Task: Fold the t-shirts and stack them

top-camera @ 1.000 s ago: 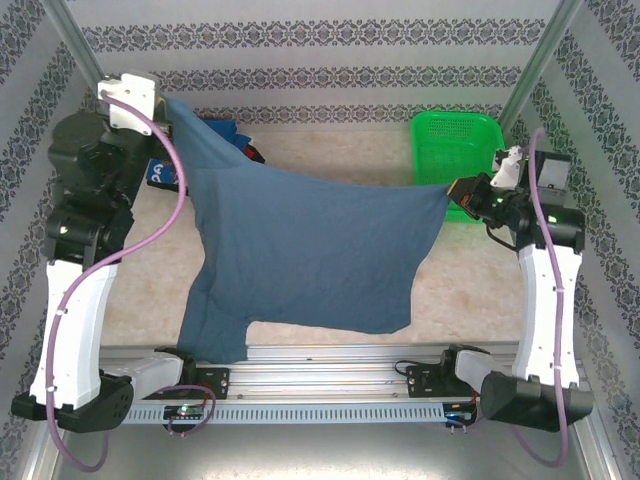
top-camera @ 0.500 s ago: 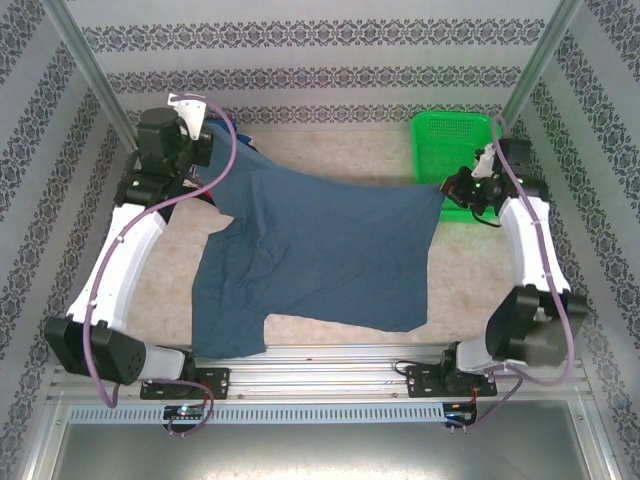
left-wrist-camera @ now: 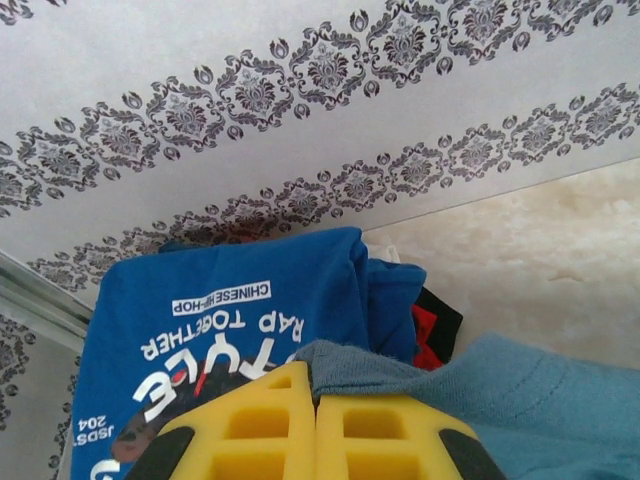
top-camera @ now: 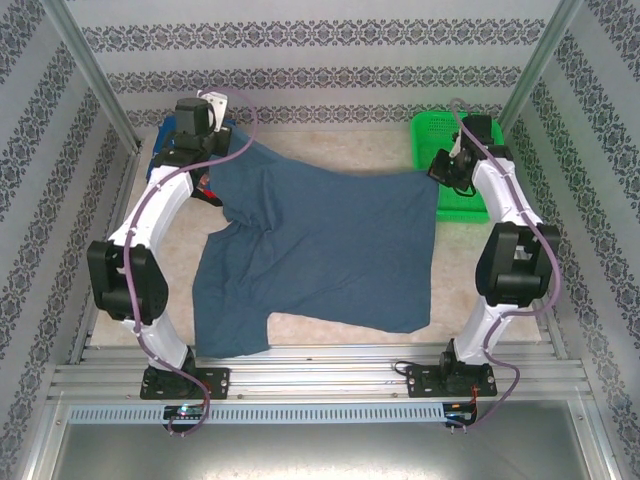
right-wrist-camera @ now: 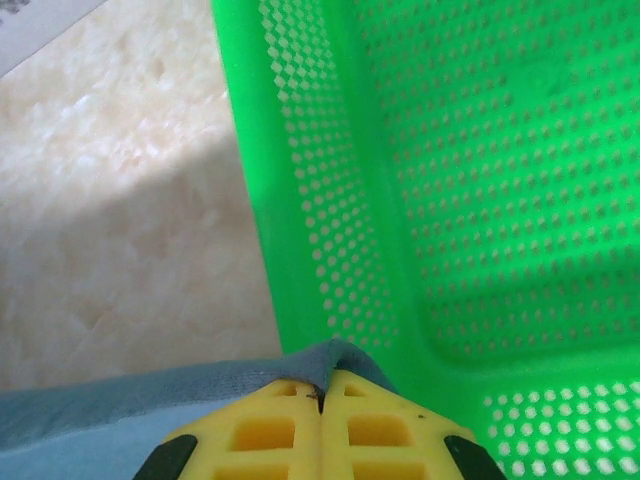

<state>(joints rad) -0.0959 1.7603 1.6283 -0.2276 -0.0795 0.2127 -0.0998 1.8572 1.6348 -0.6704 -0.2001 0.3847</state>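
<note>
left end effector (left-wrist-camera: 313,388): pinching slate-blue t-shirt (top-camera: 320,250) | right end effector (right-wrist-camera: 322,392): pinching slate-blue t-shirt

The slate-blue t-shirt (top-camera: 320,245) lies spread over the pale table (top-camera: 350,145), its far edge pulled taut between the two arms. The left gripper (top-camera: 212,150) pinches the far left corner and the right gripper (top-camera: 435,172) the far right one, just beside the green basket (top-camera: 455,125). Behind the left arm sits a heap of other shirts (top-camera: 165,135) — bright blue, with a bit of red.
</note>
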